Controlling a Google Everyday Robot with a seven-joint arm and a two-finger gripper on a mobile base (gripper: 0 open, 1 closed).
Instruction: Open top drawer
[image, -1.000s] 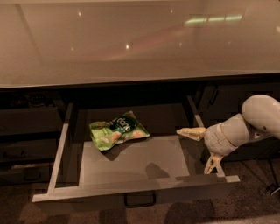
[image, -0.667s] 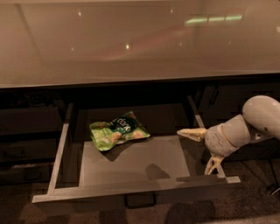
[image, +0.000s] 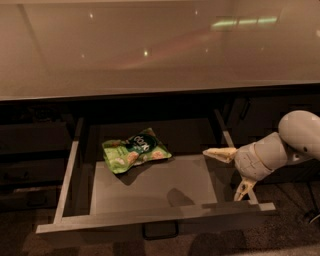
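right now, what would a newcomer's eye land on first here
The top drawer stands pulled wide out under the glossy countertop, with a green snack bag lying in its back left part. At the drawer's right rail the pale gripper sits with its fingers spread open.

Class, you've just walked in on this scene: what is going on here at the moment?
The robot's pincer is at the right side of the top drawer, over its right rail, with its fingers spread apart and holding nothing. The drawer stands pulled well out from under the counter. A green snack bag lies on the drawer's grey floor, toward the back left. The opening is still under way.
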